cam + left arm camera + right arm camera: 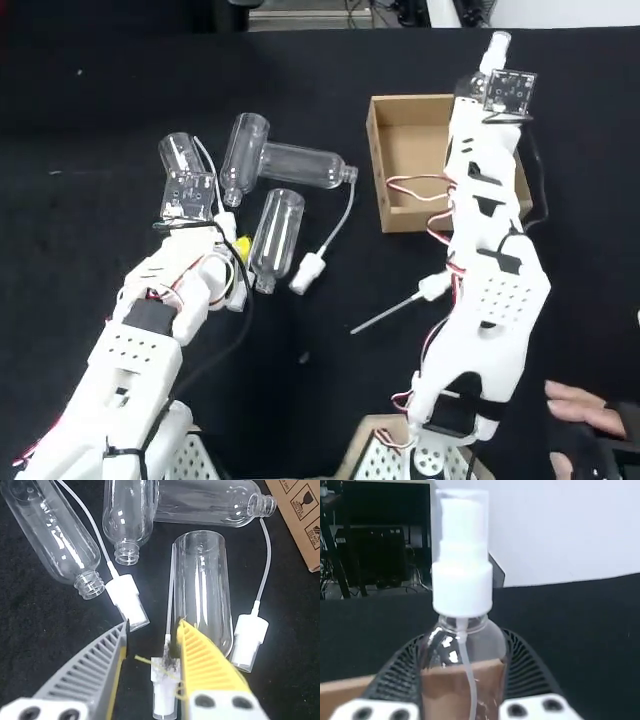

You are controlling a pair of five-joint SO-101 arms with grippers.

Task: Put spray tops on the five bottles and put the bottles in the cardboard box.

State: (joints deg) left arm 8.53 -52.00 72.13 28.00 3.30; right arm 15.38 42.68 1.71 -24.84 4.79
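Observation:
My right gripper (489, 88) is shut on a clear bottle (462, 645) that carries a white spray top (462, 575), held upright above the far edge of the cardboard box (383, 135). Several uncapped clear bottles (277, 232) lie left of the box. My left gripper (151, 625) is low over the table and open, with a loose spray top (165, 680) between its grey and yellow fingers (197, 660), resting against the yellow one. Its tube runs along the nearest bottle (202, 580). Two more spray tops (131, 602) (248, 640) lie on either side.
Another loose spray top (434, 287) with a long tube lies on the black table (80, 120) beside the right arm. The box's wall (300, 510) stands close to the lying bottles.

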